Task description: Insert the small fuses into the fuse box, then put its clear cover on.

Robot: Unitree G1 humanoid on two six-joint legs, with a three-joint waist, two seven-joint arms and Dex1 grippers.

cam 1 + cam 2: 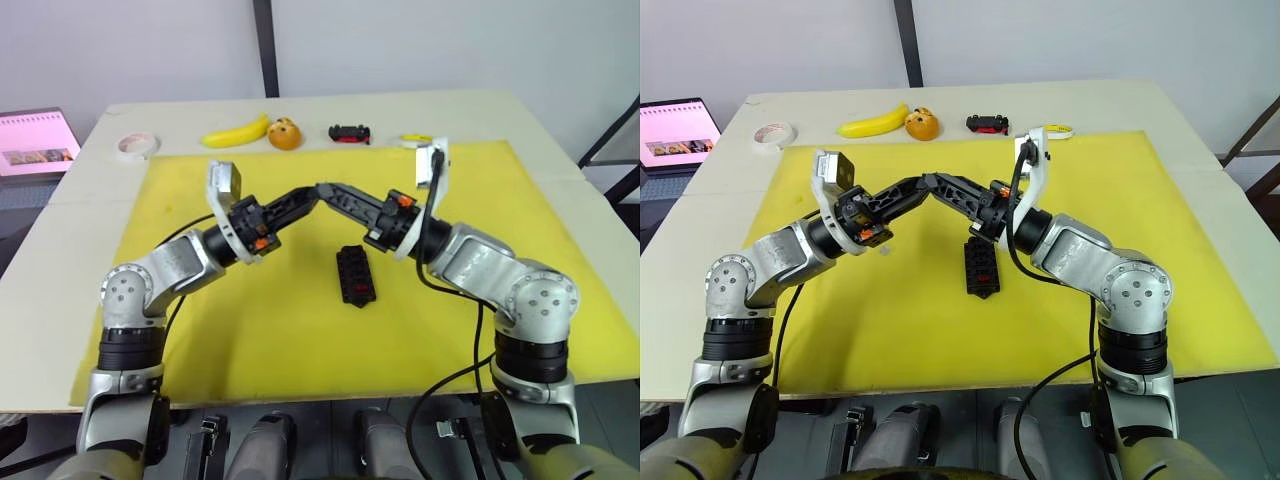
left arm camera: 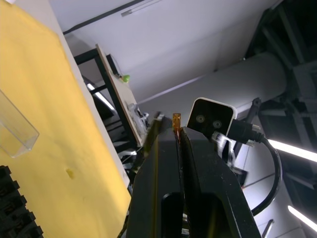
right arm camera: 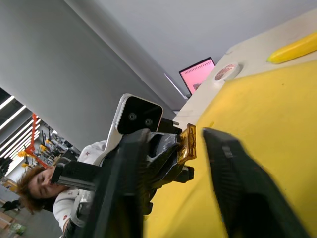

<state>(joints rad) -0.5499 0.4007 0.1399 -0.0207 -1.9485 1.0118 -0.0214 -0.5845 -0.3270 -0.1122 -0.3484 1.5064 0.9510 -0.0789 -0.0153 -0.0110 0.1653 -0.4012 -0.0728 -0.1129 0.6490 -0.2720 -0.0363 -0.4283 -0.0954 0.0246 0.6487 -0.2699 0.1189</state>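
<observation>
Above the middle of the yellow mat (image 1: 250,330) my two grippers meet tip to tip. My left gripper (image 2: 173,124) is shut on a small orange fuse (image 2: 176,120) that pokes out past its fingertips. Around that same orange fuse (image 3: 188,144) my right gripper (image 3: 176,134) is closing, its fingers still apart on either side and not touching it. The black fuse box (image 1: 356,275) lies flat on the mat, just nearer than the meeting fingertips (image 1: 318,190). The clear cover (image 2: 15,131) lies on the mat beside the fuse box (image 2: 12,208).
Along the table's far edge lie a tape roll (image 1: 137,145), a banana (image 1: 237,131), an orange fruit (image 1: 285,133), a small black-and-red toy car (image 1: 349,133) and a yellow-white ring (image 1: 415,140). A pink screen (image 1: 38,140) stands at far left. A person (image 3: 39,188) sits behind me.
</observation>
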